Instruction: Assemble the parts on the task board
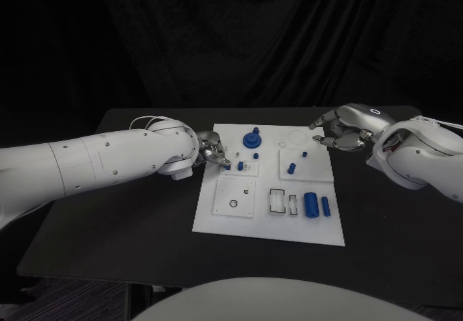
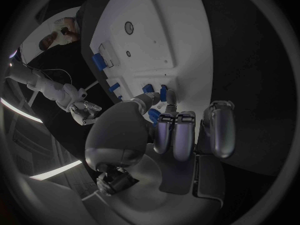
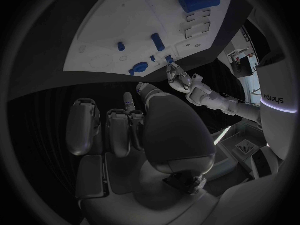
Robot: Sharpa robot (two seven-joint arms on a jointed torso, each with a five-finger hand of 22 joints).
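The white task board (image 1: 217, 224) lies mid-table. My left hand (image 1: 212, 152) is at its left edge, thumb and a fingertip (image 2: 170, 98) pinching a small blue peg (image 2: 164, 92) at the left block. A blue gear with a post (image 1: 253, 139) stands beyond it. More small pegs (image 1: 304, 154) stand on the right block. Two blue cylinders (image 1: 310, 202) lie near the right edge. My right hand (image 1: 340, 134) hovers at the board's far right corner, fingers loosely curved, with nothing in it.
A square plate with a ring hole (image 1: 236, 198) and slotted recesses (image 1: 278, 199) occupy the board's near half. Bare black table (image 1: 126, 227) surrounds the board on all sides.
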